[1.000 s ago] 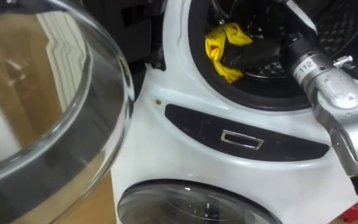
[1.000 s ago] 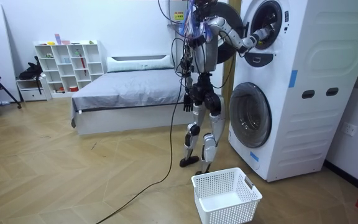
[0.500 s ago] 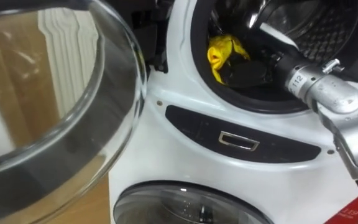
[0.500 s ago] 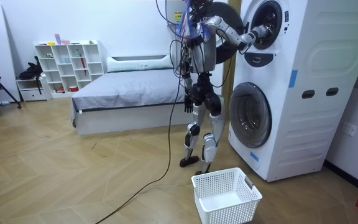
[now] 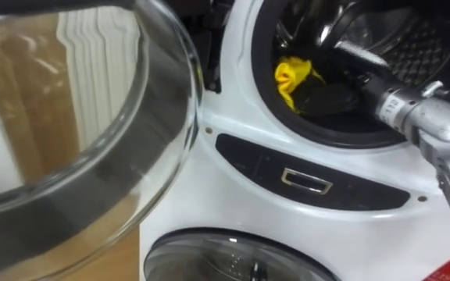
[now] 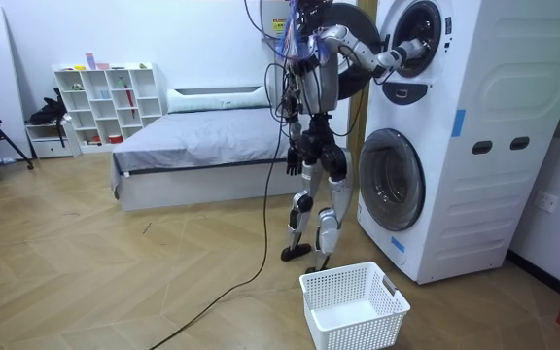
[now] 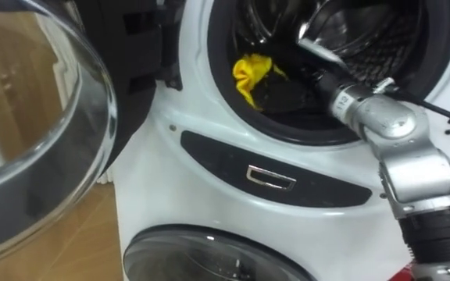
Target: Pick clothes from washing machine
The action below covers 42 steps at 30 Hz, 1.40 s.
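Bedroom, robot at the stacked washers (image 6: 455, 194); right hand (image 5: 330, 97) inside the upper drum (image 5: 422, 39) at the yellow cloth (image 5: 291, 76), grip impossible to tell; left hand (image 6: 291, 165) hangs low.

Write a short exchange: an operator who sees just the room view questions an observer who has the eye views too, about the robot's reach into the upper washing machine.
Operator: The arm goes into the upper machine. Is anything in there?
Observer: Yes, a yellow cloth lies bunched at the front left of the drum.
Operator: Where is the right hand relative to it?
Observer: The right hand sits low in the drum, directly right of the cloth and against it; whether it has a grip I cannot tell.
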Available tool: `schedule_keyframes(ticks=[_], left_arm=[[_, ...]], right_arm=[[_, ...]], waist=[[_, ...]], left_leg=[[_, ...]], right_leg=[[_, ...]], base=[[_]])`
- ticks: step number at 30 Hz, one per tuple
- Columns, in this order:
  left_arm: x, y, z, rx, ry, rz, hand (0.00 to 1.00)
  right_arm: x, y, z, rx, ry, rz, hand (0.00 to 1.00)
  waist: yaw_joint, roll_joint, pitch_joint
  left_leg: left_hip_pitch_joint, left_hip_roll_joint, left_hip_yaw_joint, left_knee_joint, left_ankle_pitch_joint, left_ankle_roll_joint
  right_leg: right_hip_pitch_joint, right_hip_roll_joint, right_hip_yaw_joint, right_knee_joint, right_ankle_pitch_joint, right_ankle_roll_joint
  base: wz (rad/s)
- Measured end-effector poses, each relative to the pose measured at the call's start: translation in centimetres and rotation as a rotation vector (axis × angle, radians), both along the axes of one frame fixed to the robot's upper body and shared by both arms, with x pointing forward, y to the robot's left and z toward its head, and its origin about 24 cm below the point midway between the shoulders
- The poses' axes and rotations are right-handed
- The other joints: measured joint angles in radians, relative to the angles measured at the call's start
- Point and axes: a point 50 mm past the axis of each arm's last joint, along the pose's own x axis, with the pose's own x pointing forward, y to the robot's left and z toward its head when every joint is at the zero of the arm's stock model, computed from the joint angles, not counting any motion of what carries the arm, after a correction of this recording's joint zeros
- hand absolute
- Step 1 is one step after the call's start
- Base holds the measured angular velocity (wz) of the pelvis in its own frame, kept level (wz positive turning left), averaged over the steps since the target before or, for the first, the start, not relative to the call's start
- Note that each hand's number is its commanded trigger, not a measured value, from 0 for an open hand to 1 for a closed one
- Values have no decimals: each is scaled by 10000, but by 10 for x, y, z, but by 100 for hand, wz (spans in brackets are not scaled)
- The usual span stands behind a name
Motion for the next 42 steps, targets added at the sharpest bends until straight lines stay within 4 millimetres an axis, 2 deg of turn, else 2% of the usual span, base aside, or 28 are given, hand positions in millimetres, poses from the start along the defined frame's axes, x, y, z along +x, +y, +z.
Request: schedule_keyframes(ticks=[3, 6, 11, 13, 14, 17, 20, 22, 23, 24, 25, 26, 29, 30, 31, 32, 33, 34, 35, 36, 37, 38, 39, 40, 42], left_arm=[[0, 0, 0, 114, -57, 31, 0], [3, 0, 0, 105, -109, -45, 0], [2, 0, -1, 276, -158, -170, 0], [-2, 0, -1, 313, -194, -150, 0], [-3, -1, -1, 295, -219, -134, 0], [-11, -1, -2, 301, -292, 19, 0], [-22, -12, -6, 113, -392, 274, 0], [-30, -20, -9, -145, -450, 576, 0], [-33, -22, -9, -198, -463, 633, 0], [-38, -24, -10, -264, -465, 714, 0], [-43, -24, -10, -273, -410, 726, 0], [-44, -24, -10, -260, -409, 727, 0], [-52, -23, -9, -234, -433, 771, 0], [-54, -23, -9, -258, -425, 857, 0], [-55, -22, -9, -237, -449, 1034, 0], [-57, -20, -9, -199, -488, 1173, 0], [-60, -14, -6, -37, -654, 1507, 0], [-66, -13, -6, 7, -602, 1759, 0], [-68, -15, -7, -45, -514, 1815, 0], [-69, -19, -9, -181, -391, 1756, 0], [-62, -21, -9, -247, -526, 1439, 0], [-57, -21, -10, -258, -625, 1334, 0], [-54, -18, -9, -139, -741, 1327, 0], [-58, -16, -8, 14, -659, 1418, 0], [-68, -12, -6, 166, -463, 1693, 0]], right_arm=[[1, -4, -1, 411, 46, -114, 100], [0, -4, 1, 635, -293, -307, 100], [-7, 5, 12, 538, -1075, -260, 100], [-20, 9, 17, 314, -1741, -341, 100], [-24, 11, 19, 184, -1960, -326, 100], [-51, 19, 23, 195, -2837, 2, 100], [-80, 27, 29, 395, -3623, 474, 100], [-101, 25, 22, 653, -3840, 505, 100], [-105, 24, 20, 754, -3813, 479, 100], [-110, 24, 14, 1100, -3742, 589, 100], [-118, 27, 13, 1500, -3796, 866, 100], [-122, 28, 13, 1697, -3799, 1016, 100], [-130, 24, 6, 2272, -3446, 1304, 100], [-132, 25, 7, 2398, -3484, 1565, 100], [-134, 25, 5, 2535, -3362, 1616, 100], [-135, 25, 4, 2602, -3329, 1701, 100], [-141, 28, 7, 2715, -3424, 2083, 100], [-146, 31, 9, 2911, -3473, 2496, 100], [-149, 31, 8, 3106, -3425, 2624, 100], [-151, 28, 6, 3503, -3380, 2581, 100], [-154, 19, 7, 3777, -3475, 2162, 100], [-155, 13, 7, 3797, -3561, 1884, 100], [-159, 2, 5, 3816, -3541, 1362, 100], [-161, -1, 2, 3759, -3356, 1313, 100], [-163, -3, 0, 3727, -3239, 1340, 100]], waist=[[-14, 3, 2], [-17, 48, 40], [-19, 38, 33], [-50, -12, -4], [-39, 45, 24], [-146, 52, 6], [-487, 267, -30], [-710, 521, -167], [-761, 592, -199], [-912, 690, -180], [-980, 761, -199], [-1006, 778, -192], [-1388, 783, -179], [-1473, 815, -147], [-1527, 844, -109], [-1565, 845, -119], [-1543, 690, -105], [-1561, 594, -37], [-1608, 664, -78], [-1927, 682, -132], [-2072, 610, -84], [-2100, 684, -86], [-1982, 626, -156], [-1891, 564, -165], [-1810, 595, -166]], left_leg=[[58, -10, 11, -66, -1, 0], [112, -10, 29, -98, -5, -6], [117, 23, 190, -217, -15, -28], [129, 23, 257, -214, -15, -27], [156, 25, 332, -209, -15, -28], [206, 9, 330, -111, -14, -28], [220, 2, 330, -105, -14, -28], [308, 12, 307, -106, -13, -27], [365, 16, 292, -105, -9, -28], [480, 16, 289, -48, -9, -28], [604, 22, 336, -52, -8, -29], [660, 31, 340, -52, -8, -29], [817, 126, 329, -45, -7, -32], [891, 222, 319, -16, -1, -38], [907, 425, 250, 204, 3, -40], [902, 504, 167, 268, -1, -45], [878, 528, 232, 357, -37, -105], [841, 503, 448, 656, -261, -455], [823, 578, 466, 691, -387, -597], [729, 655, 395, 337, -474, -703], [435, 600, 305, -352, -367, -683], [329, 593, 393, -536, -227, -489], [202, 482, 925, -369, -164, -311], [211, 434, 1205, -186, -160, -304], [324, 401, 1202, -149, -162, -301]], right_leg=[[77, 20, 2, -115, -4, 6], [80, 35, 0, -140, -7, 11], [-75, 103, 107, -137, -12, 20], [-114, 125, 294, -142, -12, 20], [-120, 140, 373, -155, -12, 20], [-76, 162, 599, -290, -12, 20], [-92, 174, 807, -302, -12, 20], [-34, 182, 873, -271, -12, 20], [8, 186, 882, -255, -12, 20], [189, 174, 916, -287, -12, 20], [329, 176, 1085, -321, -20, 33], [386, 178, 1141, -318, -21, 35], [458, 283, 1239, -185, -21, 34], [287, 333, 1344, 223, -24, 29], [-91, 425, 1382, 789, -185, -68], [-217, 596, 1463, 553, -284, -117], [-415, 934, 1672, -742, 425, -404], [-396, 885, 1217, -859, 819, -610], [-353, 899, 1415, -810, 812, -601], [-227, 814, 1927, -804, 799, -579], [-274, 705, 2553, -774, 793, -471], [-401, 672, 2753, -736, 751, -324], [-562, 626, 2884, -604, 612, -83], [-546, 607, 2717, -607, 658, -61], [-494, 585, 2254, -575, 742, -87]], base=[[0], [-2], [-11], [-15], [-22], [-18], [-10], [0], [-4], [-5], [-3], [0], [7], [-11], [-18], [-38], [-42], [-37], [36], [97], [112], [63], [-6], [-32], [-37]])
